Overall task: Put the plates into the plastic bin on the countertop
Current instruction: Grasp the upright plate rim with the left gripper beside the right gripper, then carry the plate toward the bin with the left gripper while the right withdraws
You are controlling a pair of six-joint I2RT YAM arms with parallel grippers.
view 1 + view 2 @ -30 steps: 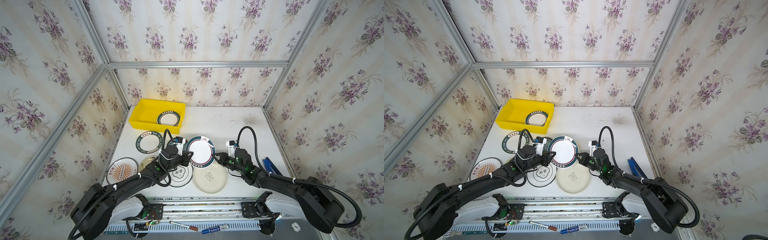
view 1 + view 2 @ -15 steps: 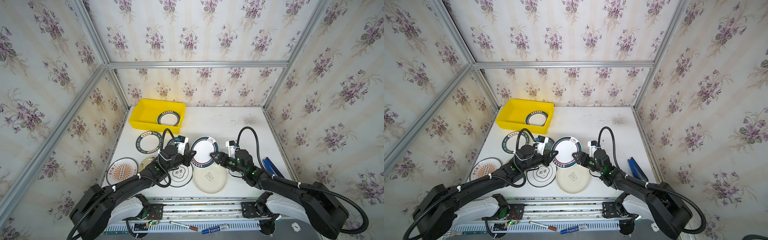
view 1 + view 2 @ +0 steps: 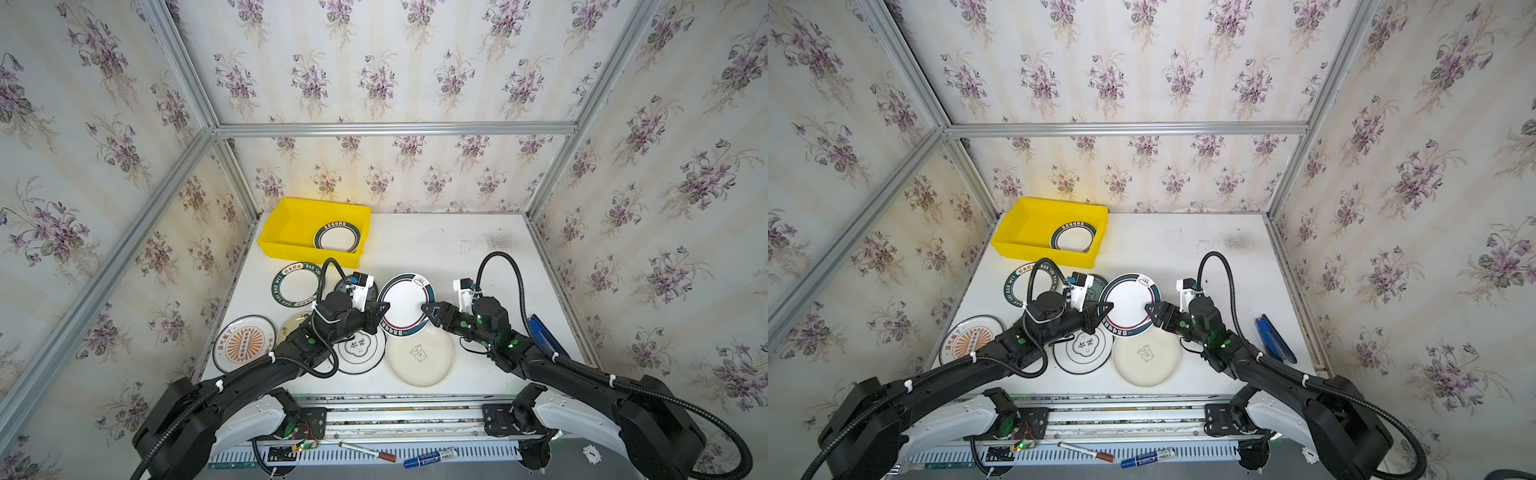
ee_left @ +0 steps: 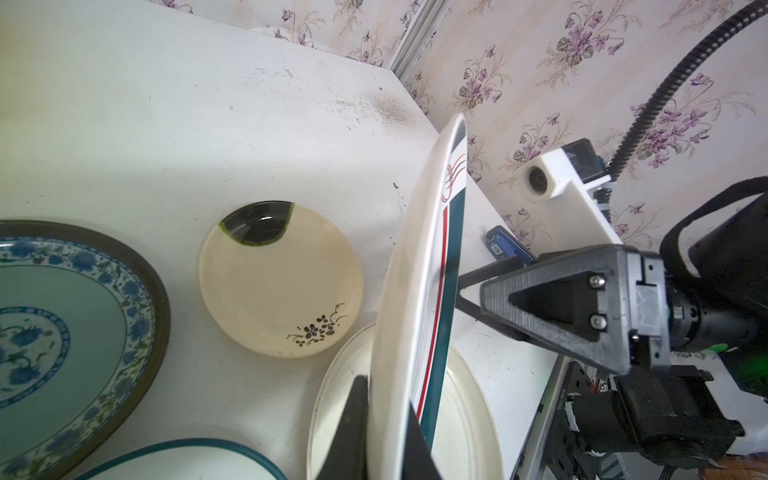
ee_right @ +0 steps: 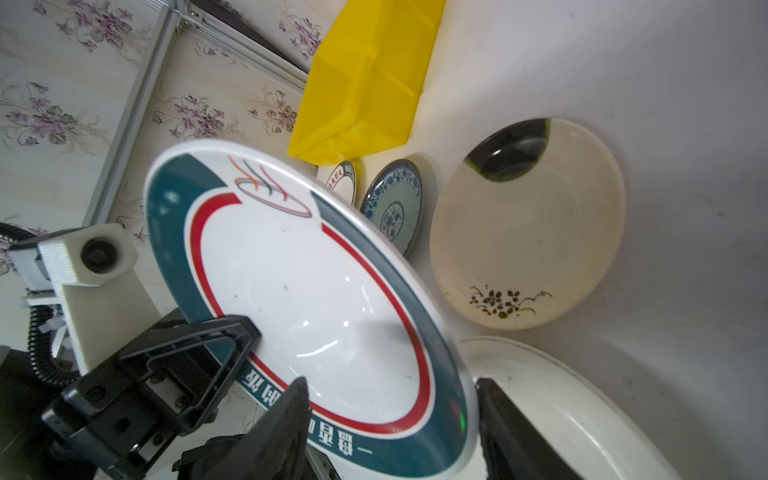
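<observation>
Shows the teal-rimmed plate held tilted above the tabletop, spanning from left fingers to right fingers. Left fingers: pinched tight on its rim. Right fingers: spread apart, straddling the opposite rim without clamping. Directly beneath both: cream plate. Well beyond the left fingers: plastic bin, holding one green-rimmed plate.

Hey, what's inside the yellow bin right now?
One plate with a dark green rim lies in the bin, at its right end in both top views. The rest of the visible floor is bare yellow. The near wall hides a strip of floor.
</observation>
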